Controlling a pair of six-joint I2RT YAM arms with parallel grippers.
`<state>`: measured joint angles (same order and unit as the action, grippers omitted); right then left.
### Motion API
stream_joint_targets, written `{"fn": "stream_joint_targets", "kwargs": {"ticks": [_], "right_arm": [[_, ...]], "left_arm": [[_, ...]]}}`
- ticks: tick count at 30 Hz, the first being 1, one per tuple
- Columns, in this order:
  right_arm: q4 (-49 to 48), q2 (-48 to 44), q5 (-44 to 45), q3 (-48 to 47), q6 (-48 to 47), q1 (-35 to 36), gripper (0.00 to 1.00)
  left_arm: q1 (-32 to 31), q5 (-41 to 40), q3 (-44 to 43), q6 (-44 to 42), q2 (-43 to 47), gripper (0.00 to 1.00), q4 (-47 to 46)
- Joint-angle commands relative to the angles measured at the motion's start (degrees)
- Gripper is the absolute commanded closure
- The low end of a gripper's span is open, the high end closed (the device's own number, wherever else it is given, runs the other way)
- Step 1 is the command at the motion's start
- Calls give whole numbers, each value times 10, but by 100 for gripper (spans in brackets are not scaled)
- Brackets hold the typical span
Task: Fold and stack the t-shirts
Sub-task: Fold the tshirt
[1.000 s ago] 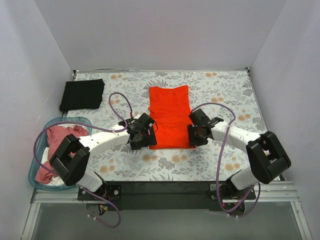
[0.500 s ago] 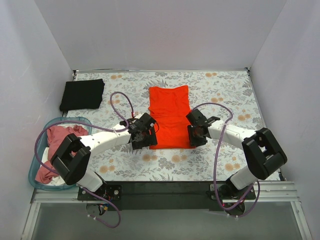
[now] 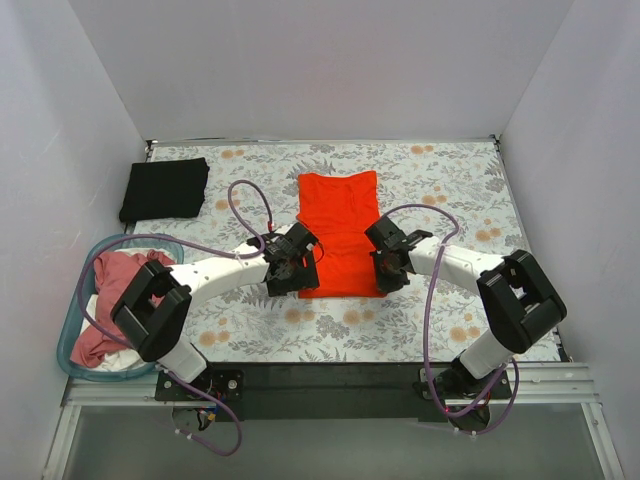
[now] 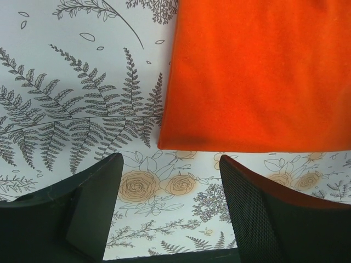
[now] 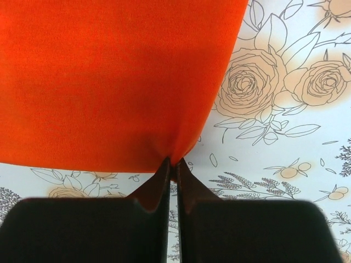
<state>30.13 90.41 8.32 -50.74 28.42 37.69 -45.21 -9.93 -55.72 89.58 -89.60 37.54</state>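
Observation:
The orange-red t-shirt (image 3: pixel 340 232) lies flat in a long folded strip at the table's middle. My left gripper (image 3: pixel 288 277) is open beside its near left corner; in the left wrist view that corner (image 4: pixel 164 143) lies just ahead of the open gripper (image 4: pixel 171 181), apart from it. My right gripper (image 3: pixel 385 272) is shut on the shirt's near right corner, and the right wrist view shows the hem (image 5: pixel 174 159) pinched between the closed fingers (image 5: pixel 159 186). A folded black t-shirt (image 3: pixel 165 188) lies at the far left. A pink t-shirt (image 3: pixel 120 275) lies in the basket.
The teal plastic basket (image 3: pixel 72 330) stands at the left edge with pink and white cloth in it. White walls close in the floral tablecloth (image 3: pixel 450 190) on three sides. The arm bases sit on the dark front rail (image 3: pixel 330 378).
Both grippers have shifted slightly inward toward the orange-red shirt's near corners. The shirt itself has not visibly moved.

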Motion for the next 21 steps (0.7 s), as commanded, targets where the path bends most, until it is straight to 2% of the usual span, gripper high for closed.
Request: {"fn": "stream_joint_targets", "kwargs": {"ticks": [1,3,11,16,21], "right_arm": [[16,52,3,25,7,5,94],[14,59,-1,23,5,4,99],[-2,53,-16,33,-5,5,99],[-6,58,-27,33,-11,4,99],[-8,56,-28,33,-13,5,99]], "left_arm": [[-4,-13,-21,1,-6,30,11],[-5,-11,-24,2,-14,30,13],[-8,-7,-44,1,-49,32,22],[-8,-11,-57,-1,-68,51,25],[-8,-16,-65,-3,-80,59,35]]}}
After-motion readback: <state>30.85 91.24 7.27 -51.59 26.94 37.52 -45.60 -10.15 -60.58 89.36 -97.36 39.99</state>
